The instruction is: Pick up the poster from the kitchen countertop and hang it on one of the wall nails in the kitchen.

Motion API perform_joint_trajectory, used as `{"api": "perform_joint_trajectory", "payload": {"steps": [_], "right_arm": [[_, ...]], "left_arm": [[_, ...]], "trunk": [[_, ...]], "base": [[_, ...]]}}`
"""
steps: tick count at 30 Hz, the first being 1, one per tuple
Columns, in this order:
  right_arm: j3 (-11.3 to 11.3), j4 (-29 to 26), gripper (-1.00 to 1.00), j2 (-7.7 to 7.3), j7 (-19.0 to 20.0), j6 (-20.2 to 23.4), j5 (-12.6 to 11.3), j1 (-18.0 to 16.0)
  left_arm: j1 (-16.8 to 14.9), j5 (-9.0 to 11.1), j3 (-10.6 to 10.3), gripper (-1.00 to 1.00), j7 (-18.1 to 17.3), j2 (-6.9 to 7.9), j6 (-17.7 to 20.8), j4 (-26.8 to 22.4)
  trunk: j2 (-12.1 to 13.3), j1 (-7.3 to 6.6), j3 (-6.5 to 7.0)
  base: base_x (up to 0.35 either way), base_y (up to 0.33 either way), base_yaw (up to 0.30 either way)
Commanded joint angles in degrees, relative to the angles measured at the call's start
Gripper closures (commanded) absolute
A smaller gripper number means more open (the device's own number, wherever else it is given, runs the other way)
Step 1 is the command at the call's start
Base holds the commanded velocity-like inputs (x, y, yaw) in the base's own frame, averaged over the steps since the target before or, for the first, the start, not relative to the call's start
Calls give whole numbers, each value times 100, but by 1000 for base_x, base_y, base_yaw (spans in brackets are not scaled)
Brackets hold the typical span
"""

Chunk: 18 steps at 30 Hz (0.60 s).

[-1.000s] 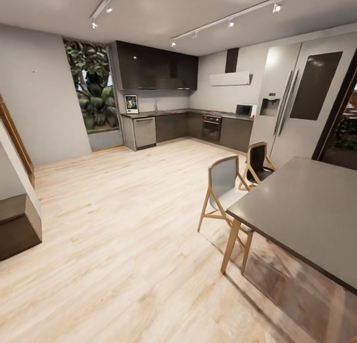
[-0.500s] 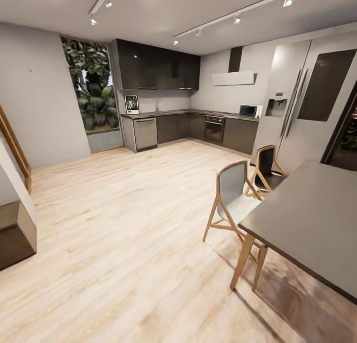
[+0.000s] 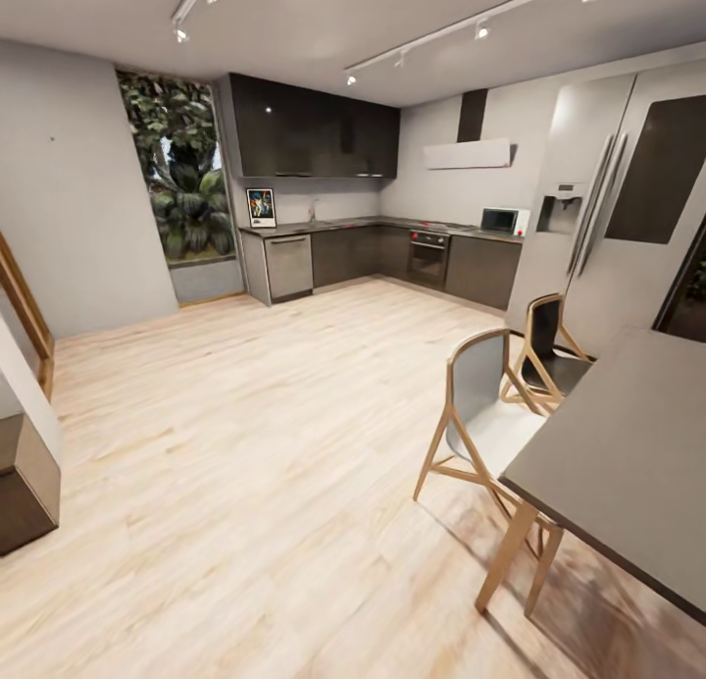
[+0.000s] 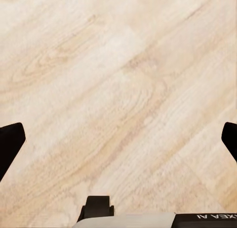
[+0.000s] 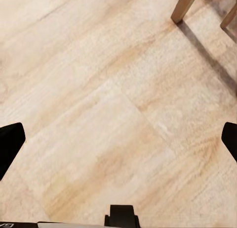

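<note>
A: Where's the poster?

B: Far end of the room, standing upright on the kitchen countertop at its window end, leaning on or just in front of the wall under the dark upper cabinets. Well apart from us, open wood floor between.

A: Grippers?

B: Left gripper has its fingers spread wide, nothing between them, floor below. Right gripper is spread the same way and empty, with a chair leg at the frame edge.

A: Risks?

B: Nearest one, I'd say, is the dining table and the two chairs close on our right. A wide turn could clip a leg with the base or right arm.

A: And at the counter?

B: Poster is thin and upright. A sloppy approach could knock it flat or push it behind the tap. Stopping too far out means an overreach and a weak pinch on the frame.

A: Nails?

B: One small dark speck on the left wall could be one. Too small to tell.
</note>
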Motion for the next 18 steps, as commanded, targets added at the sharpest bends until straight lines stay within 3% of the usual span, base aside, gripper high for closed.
{"api": "perform_joint_trajectory", "payload": {"steps": [1,18], "right_arm": [[7,3,-100,-2,-1,-17,5,-3],[11,3,-100,-4,-1,-16,5,-3]], "left_arm": [[1,-1,8,-100,-3,-2,-9,-5],[1,-1,8,-100,-3,-2,-6,-8]], "trunk": [[-2,4,-4],[-2,4,-4]], "base": [[324,127,0],[311,192,18]]}}
